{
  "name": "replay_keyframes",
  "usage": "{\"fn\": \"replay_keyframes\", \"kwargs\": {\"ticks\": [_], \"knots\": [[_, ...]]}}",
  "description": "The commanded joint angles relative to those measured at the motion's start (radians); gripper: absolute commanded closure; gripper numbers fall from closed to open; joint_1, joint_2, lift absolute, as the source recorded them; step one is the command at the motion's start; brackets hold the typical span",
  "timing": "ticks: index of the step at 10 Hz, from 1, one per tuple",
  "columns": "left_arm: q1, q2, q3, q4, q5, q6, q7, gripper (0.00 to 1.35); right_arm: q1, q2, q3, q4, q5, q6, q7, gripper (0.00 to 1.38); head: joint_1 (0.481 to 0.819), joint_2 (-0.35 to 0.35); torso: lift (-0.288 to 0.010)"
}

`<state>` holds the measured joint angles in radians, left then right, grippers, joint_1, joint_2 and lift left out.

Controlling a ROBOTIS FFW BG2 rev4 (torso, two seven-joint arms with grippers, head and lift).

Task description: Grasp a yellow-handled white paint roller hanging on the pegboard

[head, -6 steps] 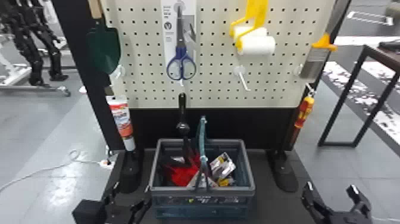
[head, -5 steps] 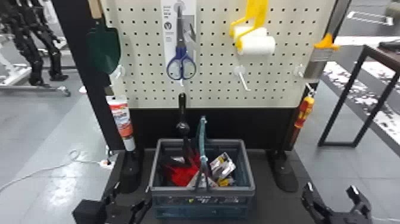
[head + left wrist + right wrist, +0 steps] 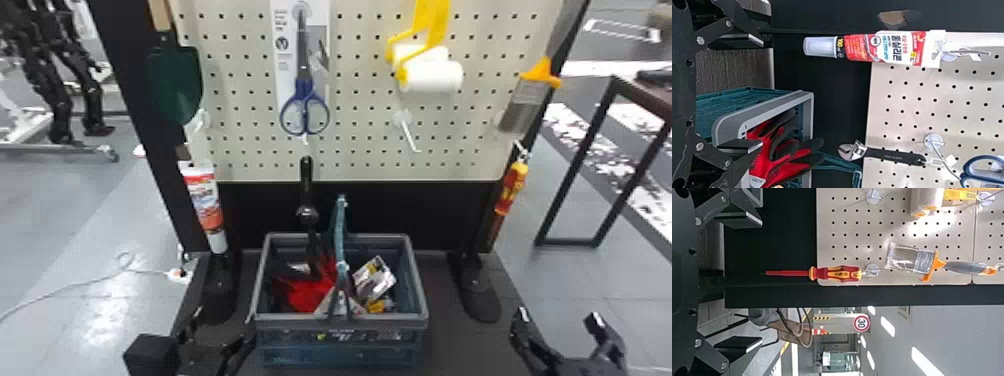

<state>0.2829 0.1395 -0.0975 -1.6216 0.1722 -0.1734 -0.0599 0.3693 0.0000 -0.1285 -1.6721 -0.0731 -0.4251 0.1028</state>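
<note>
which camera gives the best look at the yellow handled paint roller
Head view: the paint roller hangs in plain sight on the pegboard, white roll and yellow frame clear. The right wrist view catches just a slice of it at the picture's edge.

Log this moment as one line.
paint roller: hanging on pegboard, ungrasped | left gripper: low by basket, open | right gripper: low, open

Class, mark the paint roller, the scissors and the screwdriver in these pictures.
Paint roller (image 3: pixel 431 75): head view, on its white roll.
Scissors (image 3: pixel 303 83): head view, where the blue handles join.
Screwdriver (image 3: pixel 834 273): right wrist view, on its red and yellow handle.
</note>
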Motion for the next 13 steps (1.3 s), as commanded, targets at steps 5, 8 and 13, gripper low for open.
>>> {"fn": "replay_keyframes", "kwargs": {"ticks": [5, 8, 13], "knots": [[-0.007, 0.025, -0.018, 0.000, 0.007, 0.014, 0.000, 0.38, -0.041, 0.001, -0.042, -0.393, 0.082, 0.497, 0.140, 0.24, 0.549, 0.000, -0.100], [-0.010, 0.019, -0.018, 0.000, 0.006, 0.028, 0.002, 0.38, -0.228, 0.001, -0.120, -0.506, 0.122, 0.772, 0.342, 0.24, 0.549, 0.000, -0.100], [-0.041, 0.046, -0.047, 0.000, 0.006, 0.074, 0.002, 0.38, -0.587, -0.172, -0.059, -0.469, -0.020, 1.031, 0.442, 0.25, 0.549, 0.000, -0.100]]}}
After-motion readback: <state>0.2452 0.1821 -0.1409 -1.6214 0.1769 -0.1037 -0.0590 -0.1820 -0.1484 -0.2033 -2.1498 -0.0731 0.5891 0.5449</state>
